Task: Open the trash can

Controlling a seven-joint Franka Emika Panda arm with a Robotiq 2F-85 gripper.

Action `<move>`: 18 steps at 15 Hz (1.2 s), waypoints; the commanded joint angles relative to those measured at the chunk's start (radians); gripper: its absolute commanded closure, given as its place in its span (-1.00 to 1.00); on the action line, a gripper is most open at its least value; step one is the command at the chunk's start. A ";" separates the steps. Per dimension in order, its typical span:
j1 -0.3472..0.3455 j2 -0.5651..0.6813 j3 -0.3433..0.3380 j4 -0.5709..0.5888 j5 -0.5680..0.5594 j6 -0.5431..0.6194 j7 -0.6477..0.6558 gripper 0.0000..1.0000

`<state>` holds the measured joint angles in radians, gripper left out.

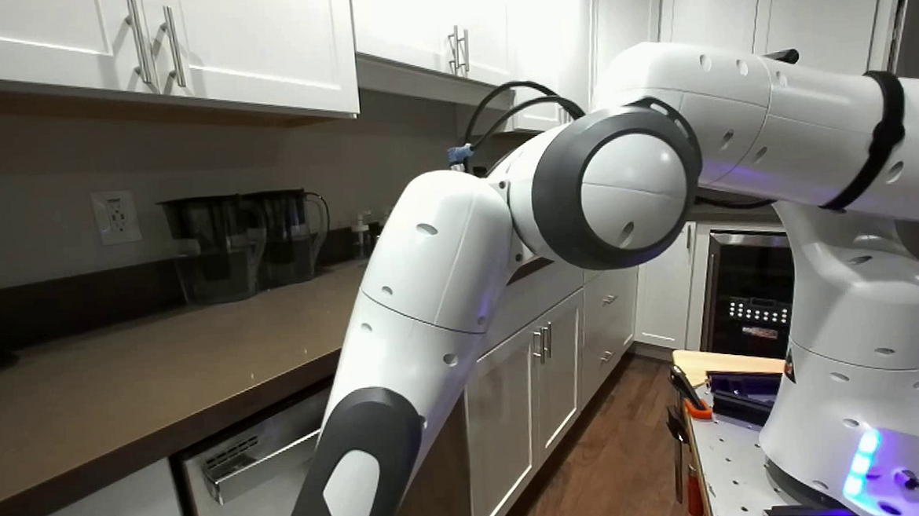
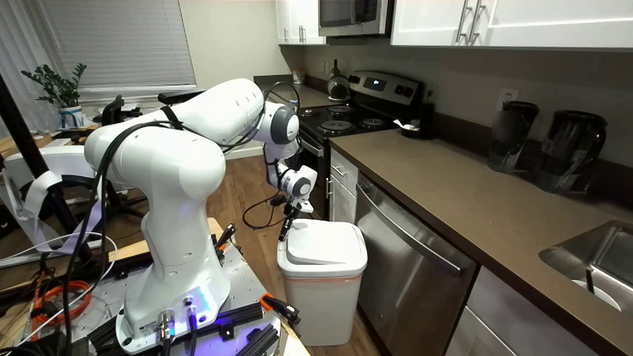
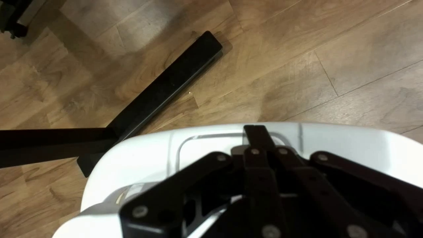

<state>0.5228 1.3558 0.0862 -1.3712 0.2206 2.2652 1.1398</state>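
The white trash can (image 2: 321,306) stands on the floor between the robot's table and the dishwasher. Its white lid (image 2: 324,242) sits slightly raised from the rim and looks tilted. In the wrist view a narrow gap shows between the rim (image 3: 142,155) and the lid (image 3: 89,228). A rounded rectangular panel (image 3: 211,145) is outlined on the rim. My gripper (image 2: 283,236) points down at the rim's edge on the robot's side. In the wrist view its fingertips (image 3: 259,129) are together over the panel, with nothing between them; contact cannot be told. The fingers hide part of the lid.
The dishwasher (image 2: 405,267) and counter (image 2: 435,178) stand close beside the can. The robot's table (image 2: 247,282) has a clamp (image 2: 281,306) near the can. A black stand foot (image 3: 165,82) lies on the floor by the rim. The stove (image 2: 341,123) stands behind.
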 commanded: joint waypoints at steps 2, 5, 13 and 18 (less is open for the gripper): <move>-0.014 -0.025 0.036 -0.008 -0.032 0.009 -0.060 1.00; -0.014 -0.142 0.061 -0.119 -0.011 0.014 -0.116 1.00; -0.082 -0.404 0.168 -0.323 0.013 -0.041 -0.321 1.00; -0.061 -0.496 0.133 -0.393 -0.018 -0.042 -0.362 1.00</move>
<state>0.4650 0.9366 0.2299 -1.6834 0.2155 2.2279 0.8274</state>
